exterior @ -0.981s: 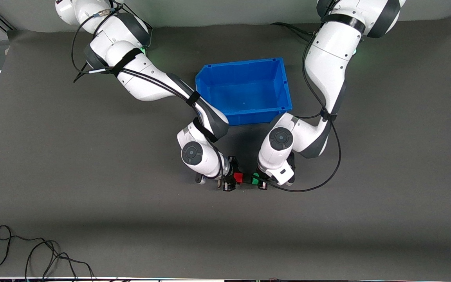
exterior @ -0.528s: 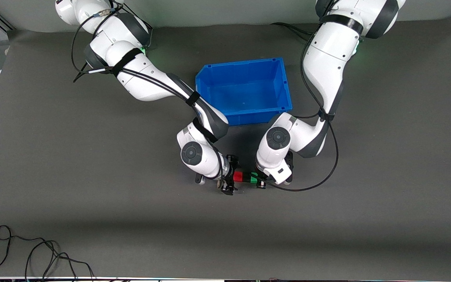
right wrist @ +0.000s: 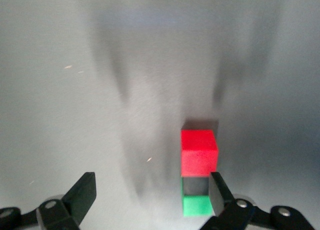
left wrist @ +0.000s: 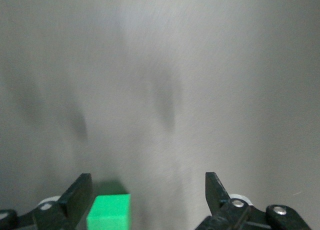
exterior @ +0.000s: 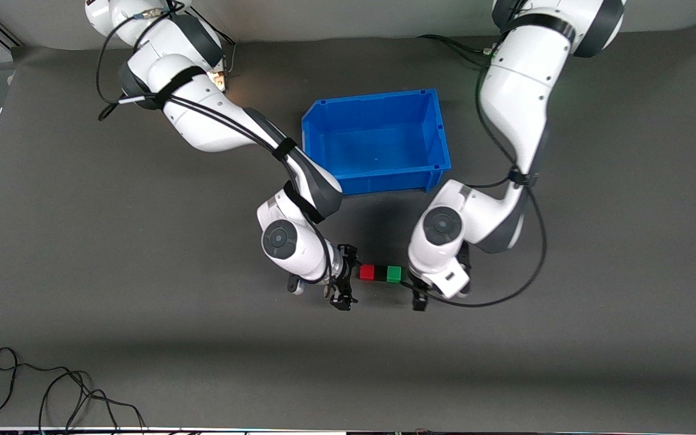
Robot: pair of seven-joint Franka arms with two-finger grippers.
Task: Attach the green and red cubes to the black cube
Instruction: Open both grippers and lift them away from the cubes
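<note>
Hovering with jaws spread and empty, the right gripper (exterior: 343, 289) sits low over the tabletop (exterior: 142, 338) just beside the red cube (exterior: 367, 272); left gripper (exterior: 415, 289) likewise spread, holding nothing, just beside the green cube (exterior: 393, 273). The black cube (right wrist: 196, 183) sits between red and green, all three touching in one row on the tabletop, nearer the front camera than the blue bin (exterior: 384, 181). Row looks joined already. Cubes look tiny, rigid, light, probably easy to knock; best pinched across flat side faces. Bin looks empty. No readable labels or writing anywhere.
</note>
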